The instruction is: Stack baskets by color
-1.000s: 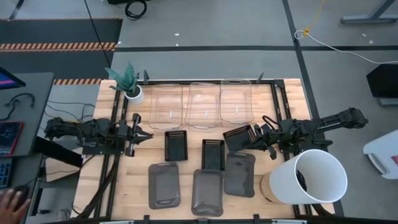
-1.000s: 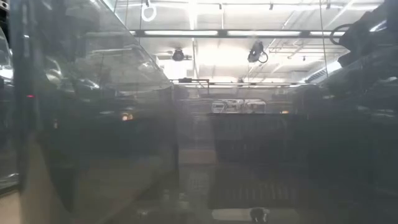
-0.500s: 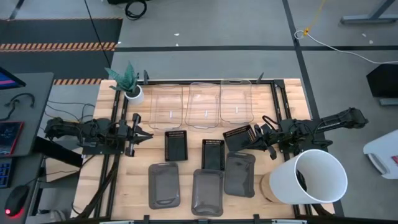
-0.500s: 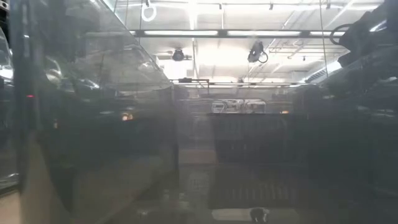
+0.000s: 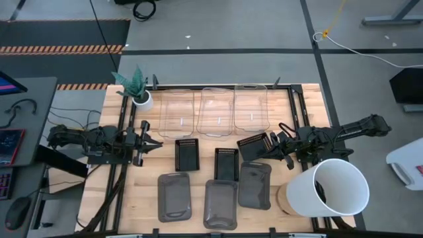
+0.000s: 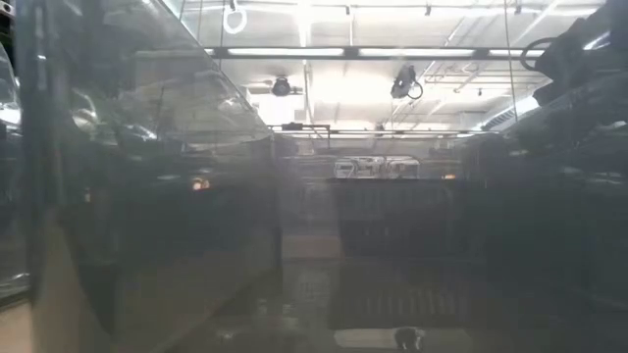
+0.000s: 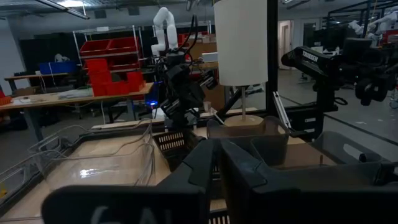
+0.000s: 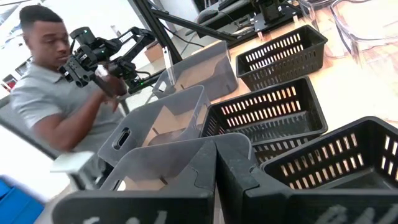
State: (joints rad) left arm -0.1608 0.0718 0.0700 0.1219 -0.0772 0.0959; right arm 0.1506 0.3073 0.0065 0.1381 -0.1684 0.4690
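High view: right gripper [image 5: 269, 147] shut and empty by a black slotted basket [image 5: 252, 145], which sits askew on the table [image 5: 132, 192] right of two black ones [image 5: 187, 154], likely to be stacked there. Clear baskets [image 5: 215, 110] along the far edge, grey ones [image 5: 220, 201] near. Left gripper [image 5: 151, 141] parked at left, fingers together.

Low view: murky, nothing told.

Right wrist view: fingers shut on nothing, blacks ahead.
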